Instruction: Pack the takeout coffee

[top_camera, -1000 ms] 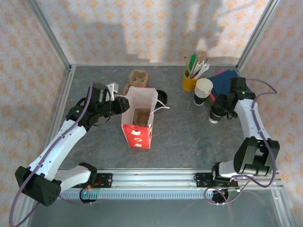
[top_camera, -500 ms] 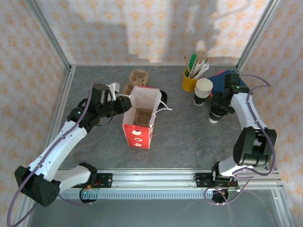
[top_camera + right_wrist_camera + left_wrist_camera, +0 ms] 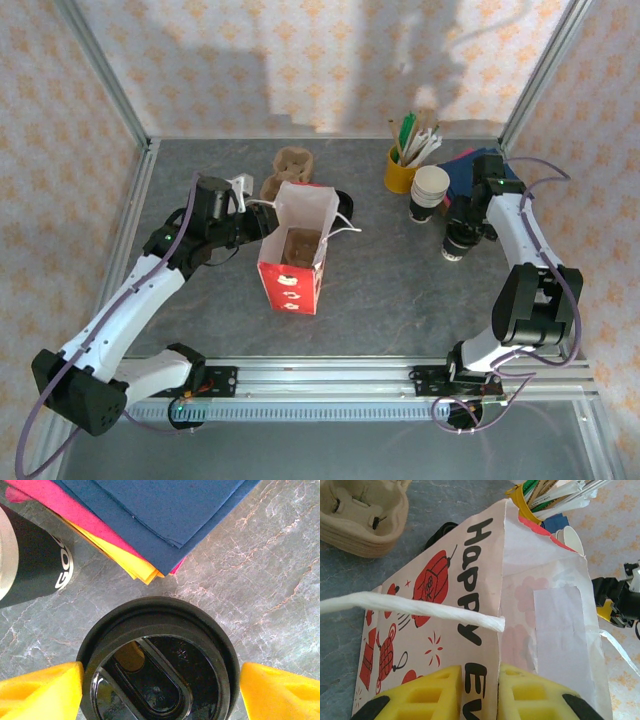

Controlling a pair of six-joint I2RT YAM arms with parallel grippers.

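Right side of table, by the napkins: takeout coffee [image 3: 156, 630] stands upright on the top. Round glossy black plastic lid w/ oval sip recess, seen from above.
Right gripper [image 3: 160, 682]: jaws spread wide, blocky yellow fingers [image 3: 42, 687] one each side of the lid, right at its rim. Can't tell if they press it.
Left gripper [image 3: 498, 690]: nearly closed, yellow latticed pads pinching the thin side wall of the paper bag [image 3: 445, 595] at its top edge.
Bag: upright near table centre, mouth open. Matte paper, plain white inside, red/black lantern print and bold "HAPPY" outside. Twisted white cord handle [image 3: 420, 607].
Napkins [image 3: 165, 520]: flat square stack, blue over pink and yellow, just behind the coffee.
Spare cups [image 3: 430, 190]: nested stack, dark walls, white inside, left of the coffee.
Carrier [image 3: 360, 520]: tan moulded pulp, rough, rounded wells, behind the bag.
Table [image 3: 280, 580]: grey, stone-veined.
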